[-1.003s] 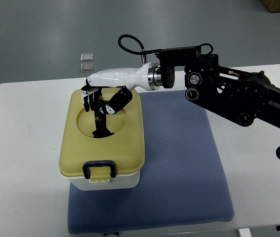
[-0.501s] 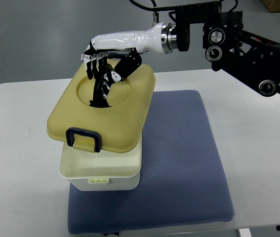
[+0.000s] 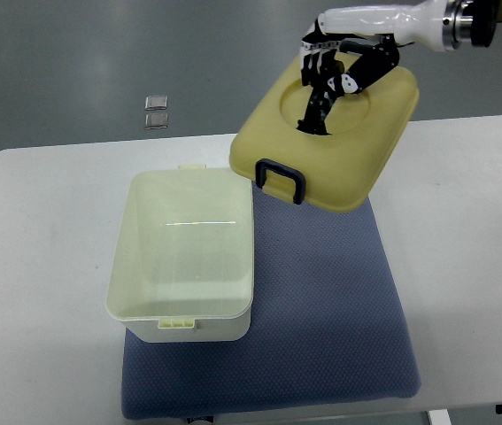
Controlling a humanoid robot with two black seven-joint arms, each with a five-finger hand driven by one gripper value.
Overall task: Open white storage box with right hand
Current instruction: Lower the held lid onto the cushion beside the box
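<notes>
The white storage box (image 3: 184,316) stands open on the left part of a blue mat, its inside empty. Its yellow lid (image 3: 339,159) with a dark blue latch (image 3: 280,180) hangs tilted in the air above the mat's far edge, to the right of the box. My right hand (image 3: 320,71), white with black fingers, comes in from the upper right and is shut on the black knob in the lid's round recess. The left arm is out of view.
The blue mat (image 3: 321,310) covers the middle of the white table (image 3: 38,266). Two small grey squares (image 3: 156,112) lie on the floor beyond the table's far edge.
My right hand has lifted the lid off the box and carried it up and to the right. The box now shows its empty inside.
</notes>
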